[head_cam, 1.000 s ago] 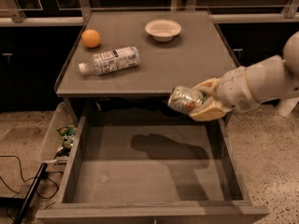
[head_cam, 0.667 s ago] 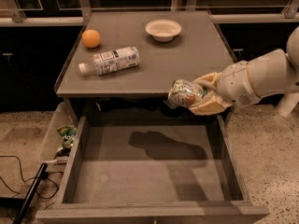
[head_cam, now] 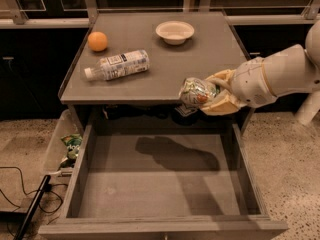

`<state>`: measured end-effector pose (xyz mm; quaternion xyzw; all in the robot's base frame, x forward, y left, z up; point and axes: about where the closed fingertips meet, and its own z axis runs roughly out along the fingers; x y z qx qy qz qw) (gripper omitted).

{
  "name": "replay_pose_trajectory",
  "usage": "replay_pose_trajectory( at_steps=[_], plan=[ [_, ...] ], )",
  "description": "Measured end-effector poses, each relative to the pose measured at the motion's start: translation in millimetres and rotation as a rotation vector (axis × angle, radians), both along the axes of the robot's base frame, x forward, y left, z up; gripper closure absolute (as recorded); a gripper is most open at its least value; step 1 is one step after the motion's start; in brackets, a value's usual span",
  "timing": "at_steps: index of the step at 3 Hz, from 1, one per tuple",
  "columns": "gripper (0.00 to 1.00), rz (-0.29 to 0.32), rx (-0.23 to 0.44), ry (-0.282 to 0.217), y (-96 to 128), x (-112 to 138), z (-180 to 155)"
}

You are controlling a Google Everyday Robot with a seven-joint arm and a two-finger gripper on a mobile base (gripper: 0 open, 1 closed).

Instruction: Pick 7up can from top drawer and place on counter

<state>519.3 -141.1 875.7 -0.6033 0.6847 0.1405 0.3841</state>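
My gripper (head_cam: 210, 96) reaches in from the right and is shut on the 7up can (head_cam: 196, 92), a silver-white and green can with a red spot. It holds the can on its side in the air, over the front right edge of the counter (head_cam: 165, 64) and above the back of the open top drawer (head_cam: 160, 184). The drawer's grey floor shows only the arm's shadow.
On the counter lie a clear plastic bottle with a white label (head_cam: 117, 65), an orange (head_cam: 97, 41) at the back left and a white bowl (head_cam: 174, 32) at the back. A clear bin (head_cam: 55, 146) with a green snack bag (head_cam: 71, 146) stands left of the drawer. Cables lie on the floor.
My gripper with the can has risen a little and shifted slightly left, from in front of the counter's edge to over it.
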Motion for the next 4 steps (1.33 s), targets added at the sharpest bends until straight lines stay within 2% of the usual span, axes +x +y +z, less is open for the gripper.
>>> replay_pose_trajectory(
  at_steps=[1,2,3,4],
  plan=[
    [1.00,0.026,-0.004,-0.030,0.9,40.3,13.0],
    [1.00,0.055,0.013,-0.041,10.0,95.9,24.2],
    [1.00,0.053,0.026,-0.053,16.4,147.7,32.7],
    [1.00,0.005,0.024,-0.041,11.6,179.3,30.7]
  ],
)
